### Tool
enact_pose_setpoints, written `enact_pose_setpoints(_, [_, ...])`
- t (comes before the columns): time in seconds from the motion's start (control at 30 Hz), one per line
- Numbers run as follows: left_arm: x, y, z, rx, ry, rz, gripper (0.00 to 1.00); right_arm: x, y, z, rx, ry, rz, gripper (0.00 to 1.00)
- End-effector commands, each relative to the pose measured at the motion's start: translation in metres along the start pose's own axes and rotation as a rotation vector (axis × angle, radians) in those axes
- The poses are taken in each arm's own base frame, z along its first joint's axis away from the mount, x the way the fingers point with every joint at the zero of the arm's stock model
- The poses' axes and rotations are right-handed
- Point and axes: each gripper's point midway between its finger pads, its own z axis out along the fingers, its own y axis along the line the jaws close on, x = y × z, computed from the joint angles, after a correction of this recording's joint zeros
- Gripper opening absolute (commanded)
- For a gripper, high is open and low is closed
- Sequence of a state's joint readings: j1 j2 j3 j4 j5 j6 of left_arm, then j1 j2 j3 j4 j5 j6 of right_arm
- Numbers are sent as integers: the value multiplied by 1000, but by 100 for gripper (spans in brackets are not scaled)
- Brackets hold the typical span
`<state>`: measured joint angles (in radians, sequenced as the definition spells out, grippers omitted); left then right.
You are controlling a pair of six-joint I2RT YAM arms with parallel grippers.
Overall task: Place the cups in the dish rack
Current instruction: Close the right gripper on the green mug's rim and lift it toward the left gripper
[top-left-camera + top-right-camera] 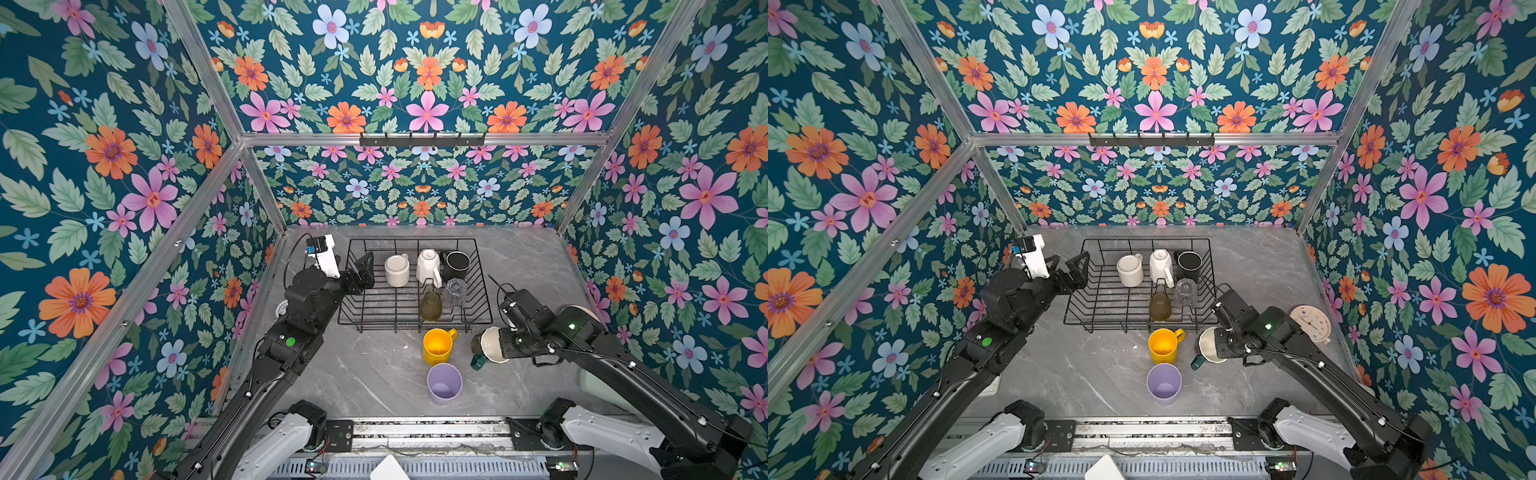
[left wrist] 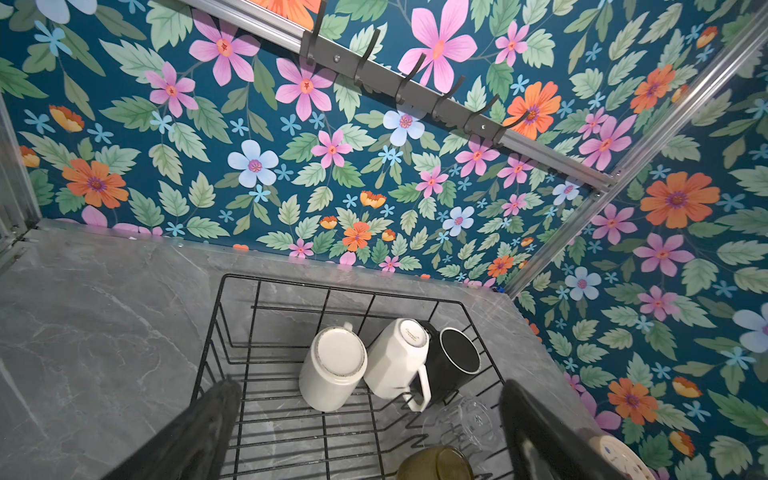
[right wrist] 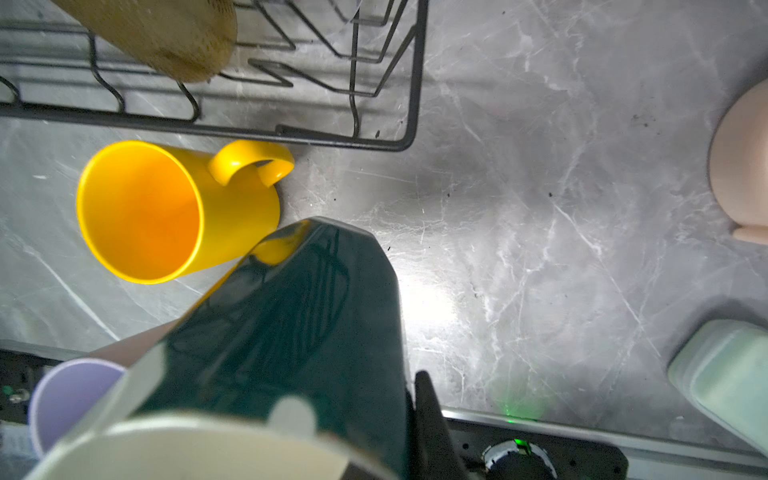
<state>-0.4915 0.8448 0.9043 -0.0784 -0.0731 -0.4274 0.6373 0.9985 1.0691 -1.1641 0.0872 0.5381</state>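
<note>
Heads up, your right tool (image 1: 503,344) is clamped down on the rim of the teal mug (image 1: 487,347), jaws closed onto its wall. In the right wrist view you can see one finger (image 3: 426,409) pressed against the dark teal outside. The mug's tipped at an angle, with the cream inside facing up in both top views and the handle pointing at the near edge of the bench (image 1: 374,374). It's outside the rack (image 1: 411,240), just off the rack's near right corner and right beside the yellow mug (image 1: 437,346). Can't tell if its base is touching the bench.

Your left tool (image 1: 365,272) is spread wide with nothing in it, hanging at the rack's left side.

The rack sits mid-bench, up toward the far edge. Five cups are in it. Along the far side there's an off-white mug (image 1: 397,270) bottom-up, a white mug (image 1: 428,266) leaning next to it, and then a black mug (image 1: 456,264). On the near side of those, the olive glass (image 1: 431,306) and clear glass (image 1: 455,291) sit side by side.

The yellow mug is upright on the bench just outside the rack's near side. The lilac tumbler (image 1: 444,383) is upright just beside it, closer to the near edge. A clock (image 1: 1310,324) sits by the right edge.
</note>
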Motion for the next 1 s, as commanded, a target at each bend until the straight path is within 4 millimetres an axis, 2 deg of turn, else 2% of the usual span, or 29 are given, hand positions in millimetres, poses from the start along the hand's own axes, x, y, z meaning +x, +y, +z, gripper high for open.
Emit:
enact_pose_setpoints(0.0, [-6,-12,-4,72,-31,-52,100,-10,8,-18,-87,-44,-8,0])
enact_pose_setpoints(0.2, [3,-24,-10,170,-23,-110,100,-45,42,-36,-234,-144,-23,0])
enact_pose_setpoints(0.33, [9,-32,-13,239,-16,-150,100,-75,68,-48,-332,-221,-53,0])
enact_pose_setpoints(0.53, [17,-69,-25,493,7,-189,99,-110,114,-64,-545,-308,-113,0])
enact_pose_setpoints(0.73, [27,-102,-42,727,77,-201,99,-125,147,-80,-725,-394,-203,0])
enact_pose_setpoints(0.97, [40,-121,-58,894,148,-218,99,-131,171,-100,-893,-458,-282,0])
